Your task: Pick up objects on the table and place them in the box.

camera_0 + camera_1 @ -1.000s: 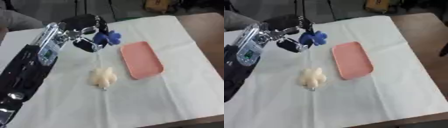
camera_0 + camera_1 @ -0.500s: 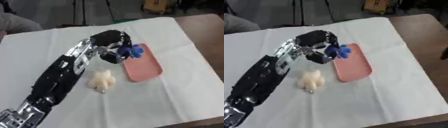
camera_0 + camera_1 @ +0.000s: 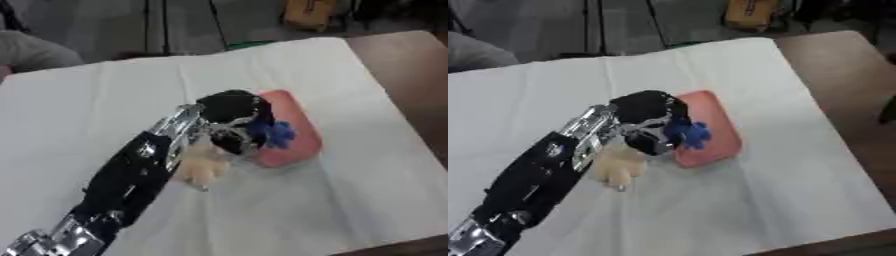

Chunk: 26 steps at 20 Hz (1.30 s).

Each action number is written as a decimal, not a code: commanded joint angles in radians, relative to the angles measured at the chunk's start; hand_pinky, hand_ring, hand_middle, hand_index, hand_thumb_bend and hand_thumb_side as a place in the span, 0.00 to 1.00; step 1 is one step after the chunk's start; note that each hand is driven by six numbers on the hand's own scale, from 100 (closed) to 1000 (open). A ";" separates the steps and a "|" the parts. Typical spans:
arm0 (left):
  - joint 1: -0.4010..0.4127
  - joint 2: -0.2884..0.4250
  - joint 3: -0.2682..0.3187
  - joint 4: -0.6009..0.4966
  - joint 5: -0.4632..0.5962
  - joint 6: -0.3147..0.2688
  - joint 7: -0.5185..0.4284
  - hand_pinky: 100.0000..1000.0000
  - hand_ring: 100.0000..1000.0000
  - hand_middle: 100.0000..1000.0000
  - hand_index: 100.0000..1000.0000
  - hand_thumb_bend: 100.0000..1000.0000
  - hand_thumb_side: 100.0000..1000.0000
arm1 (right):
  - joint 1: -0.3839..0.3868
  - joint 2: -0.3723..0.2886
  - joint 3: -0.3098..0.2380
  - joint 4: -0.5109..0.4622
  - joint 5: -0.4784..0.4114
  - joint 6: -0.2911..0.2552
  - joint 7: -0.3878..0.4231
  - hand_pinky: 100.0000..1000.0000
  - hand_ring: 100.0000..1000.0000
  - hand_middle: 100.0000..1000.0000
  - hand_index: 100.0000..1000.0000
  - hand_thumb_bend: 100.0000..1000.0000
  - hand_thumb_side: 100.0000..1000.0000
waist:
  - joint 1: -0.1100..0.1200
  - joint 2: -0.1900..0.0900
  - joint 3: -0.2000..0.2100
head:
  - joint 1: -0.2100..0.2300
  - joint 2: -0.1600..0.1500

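We have the blue object over the pink box, our left hand with fingers curled round it — not yet let go. The cream object waits on the tabletop just beside the box — one piece left.

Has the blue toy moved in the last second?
Yes. The left robot hand has carried the blue toy rightward, from left of the pink tray to over it.
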 commanded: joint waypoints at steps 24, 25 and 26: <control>0.309 0.226 0.278 -0.673 0.823 0.278 0.032 0.71 0.68 0.76 0.81 0.10 0.77 | 0.002 -0.016 -0.024 -0.008 0.006 -0.002 -0.019 0.31 0.33 0.72 0.65 0.00 0.67 | -0.002 -0.017 0.043 | -0.031 -0.008; 0.351 0.237 0.301 -0.702 0.863 0.290 0.026 0.69 0.66 0.75 0.80 0.11 0.78 | 0.003 -0.017 -0.026 -0.008 0.007 -0.002 -0.020 0.31 0.32 0.72 0.65 0.00 0.67 | -0.003 -0.015 0.053 | -0.036 -0.006; 0.390 0.249 0.321 -0.736 0.903 0.300 0.026 0.69 0.66 0.75 0.80 0.11 0.78 | 0.005 -0.017 -0.028 -0.009 0.009 -0.003 -0.021 0.31 0.32 0.72 0.65 0.00 0.67 | -0.004 -0.015 0.058 | -0.039 -0.004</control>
